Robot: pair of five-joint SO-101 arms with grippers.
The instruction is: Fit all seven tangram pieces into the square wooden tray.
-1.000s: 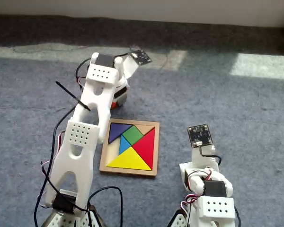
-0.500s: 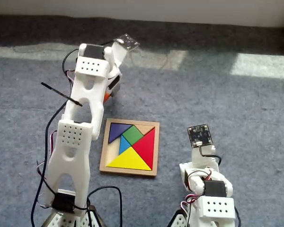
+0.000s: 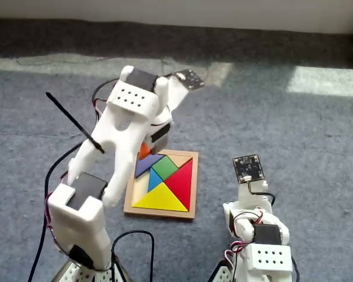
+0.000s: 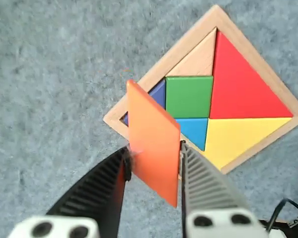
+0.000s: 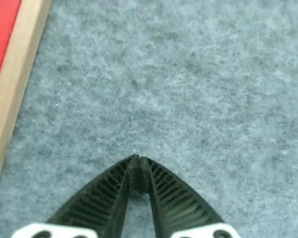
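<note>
Pinching the orange piece (image 4: 154,144) on edge, the left gripper (image 4: 154,153) hangs over the tray (image 4: 160,69) corner, probably aiming for the bare gap (image 4: 198,62), while the right gripper (image 5: 138,171) rests pressed together beside the tray.

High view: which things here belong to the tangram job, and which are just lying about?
Job: wooden tray; red piece, yellow piece, green piece, blue piece, purple piece, all in it; orange piece held in left gripper.
Lying about: black cable; right gripper, shut over carpet.
</note>
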